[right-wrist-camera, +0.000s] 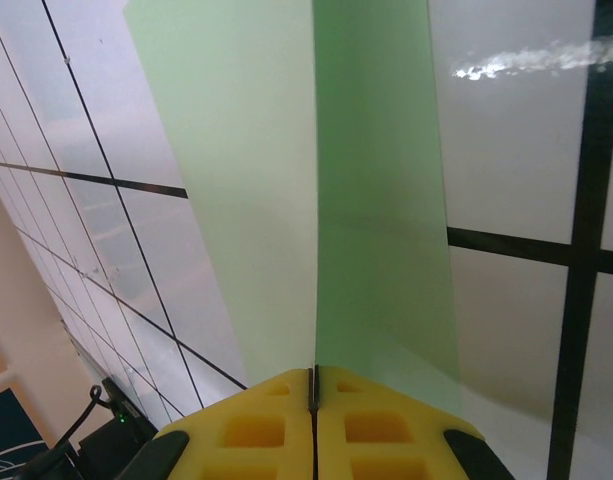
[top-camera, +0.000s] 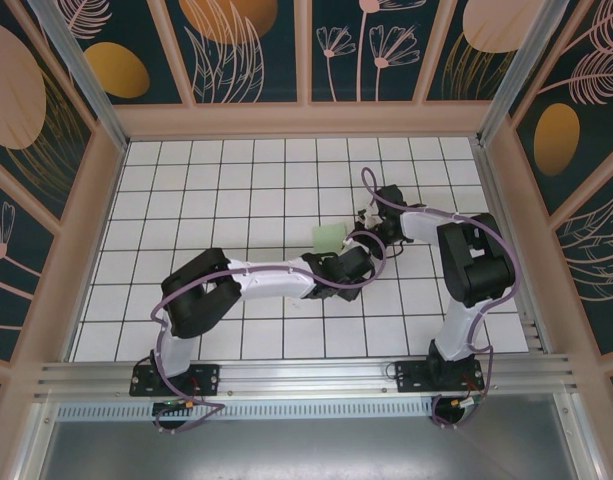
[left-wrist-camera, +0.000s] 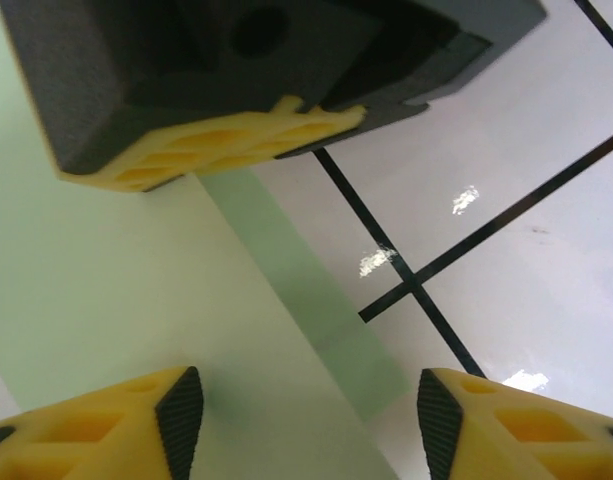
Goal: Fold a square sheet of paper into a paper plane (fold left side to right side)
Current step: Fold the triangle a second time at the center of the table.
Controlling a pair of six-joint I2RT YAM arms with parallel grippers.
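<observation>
- Overhead view: white gridded table (top-camera: 236,180) inside a pale wooden frame, with dark leaf-patterned wall panels (top-camera: 246,50) behind it.
- The square sheet of paper (top-camera: 331,237), pale mint green, lies just right of the frame's centre, at the spot where both arms meet.
- The left gripper (top-camera: 360,258) reaches in from the lower left and sits at the paper's lower right corner.
- The right gripper (top-camera: 365,226) comes from the right side, bending down and left to the paper's right edge.
- Left wrist view: the paper (left-wrist-camera: 96,300) covers the left half of the frame. A darker green strip runs diagonally down its right border, against the white tile (left-wrist-camera: 526,280).
- Same view: the left gripper (left-wrist-camera: 311,420) has its jaws standing well apart at the bottom edge. The black pads (left-wrist-camera: 181,415) face each other with nothing clasped between them, and the sheet's edge passes underneath.
- Same view, top: the right gripper (left-wrist-camera: 216,145) shows as a dark body with a yellow finger resting on the paper.
- Right wrist view: the right gripper (right-wrist-camera: 313,395) is pressed fully together at the bottom centre, pinching the paper (right-wrist-camera: 256,180). A crease runs straight up from the seam between the fingers.
- Left of that crease the paper looks pale; right of it, a deeper green.
- Black grid lines cross the table (right-wrist-camera: 526,150) on either side.
</observation>
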